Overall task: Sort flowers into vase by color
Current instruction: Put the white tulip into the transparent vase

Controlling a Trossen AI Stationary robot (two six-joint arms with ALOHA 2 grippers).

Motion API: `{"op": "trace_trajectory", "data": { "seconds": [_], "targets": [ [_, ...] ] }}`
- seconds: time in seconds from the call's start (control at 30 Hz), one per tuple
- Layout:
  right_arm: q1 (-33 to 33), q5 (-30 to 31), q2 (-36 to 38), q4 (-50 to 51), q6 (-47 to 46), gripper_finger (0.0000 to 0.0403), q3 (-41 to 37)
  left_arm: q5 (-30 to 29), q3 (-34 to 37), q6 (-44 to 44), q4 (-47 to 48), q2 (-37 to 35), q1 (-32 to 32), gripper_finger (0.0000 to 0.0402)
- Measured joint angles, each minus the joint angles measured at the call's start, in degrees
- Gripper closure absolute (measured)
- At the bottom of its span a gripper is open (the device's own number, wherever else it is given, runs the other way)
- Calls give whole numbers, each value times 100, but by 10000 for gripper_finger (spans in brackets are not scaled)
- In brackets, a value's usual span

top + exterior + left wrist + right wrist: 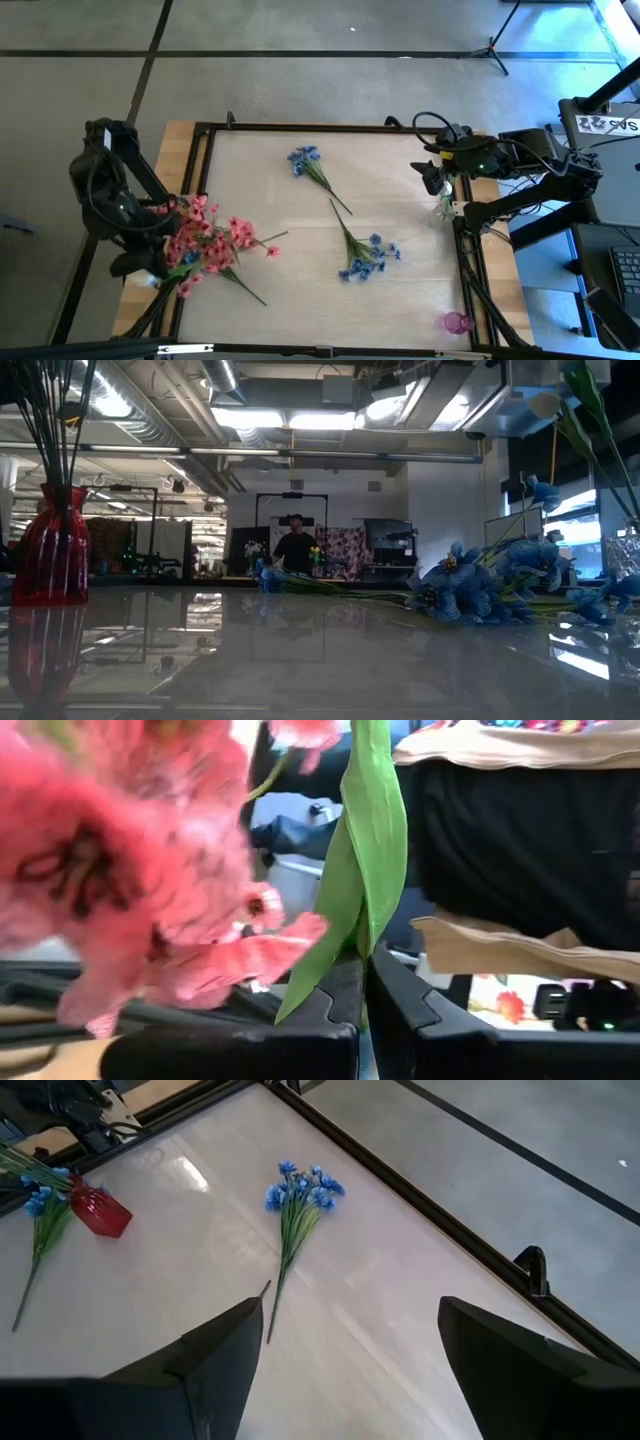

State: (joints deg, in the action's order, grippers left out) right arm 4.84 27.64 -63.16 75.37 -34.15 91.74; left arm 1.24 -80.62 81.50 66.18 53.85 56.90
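High view: the left gripper (150, 262) sits at the table's (300, 290) nine o'clock edge, its jaws clamped on a green leaf (362, 860) of the pink flowers (208, 243), which spread over that edge. One blue sprig (308, 165) lies toward twelve o'clock and a second blue sprig (366, 255) lies near the centre toward five o'clock, their stem ends close together. The right gripper (432, 176) hovers at the two o'clock edge with its fingers (210, 1355) spread wide, holding nothing, and the red vase (50, 547) stands upright on the tabletop in the low view.

Pink flowers (205, 243) bunch at the table's left edge; two blue sprigs (303, 160) (368, 257) lie flat mid-table.
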Motion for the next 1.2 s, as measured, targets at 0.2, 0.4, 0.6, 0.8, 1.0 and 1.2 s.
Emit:
{"op": "trace_trajectory", "data": {
  "seconds": [0.2, 0.4, 0.6, 0.8, 1.0, 1.2],
  "targets": [
    [0, 25, 0, 166, -2, 102, 0, 143, 0, -17, -138, 185, 32, 400],
    [2, -4, -28, -317, 454, 102, 0, -101, 0, -240, -67, 242, 232, 400],
    [0, -178, -274, -993, 1033, 102, 0, -213, 0, -262, 491, 209, 291, 400],
    [0, -249, -535, -974, 1372, 102, 0, -18, 0, -118, 724, 394, 291, 400],
    [0, -295, -693, -972, 1548, 102, 0, 654, 2, 285, 721, 585, 291, 400],
    [0, -373, -704, -972, 1861, 102, -2, 683, 2, 792, 714, 462, 287, 400]
  ]
}}
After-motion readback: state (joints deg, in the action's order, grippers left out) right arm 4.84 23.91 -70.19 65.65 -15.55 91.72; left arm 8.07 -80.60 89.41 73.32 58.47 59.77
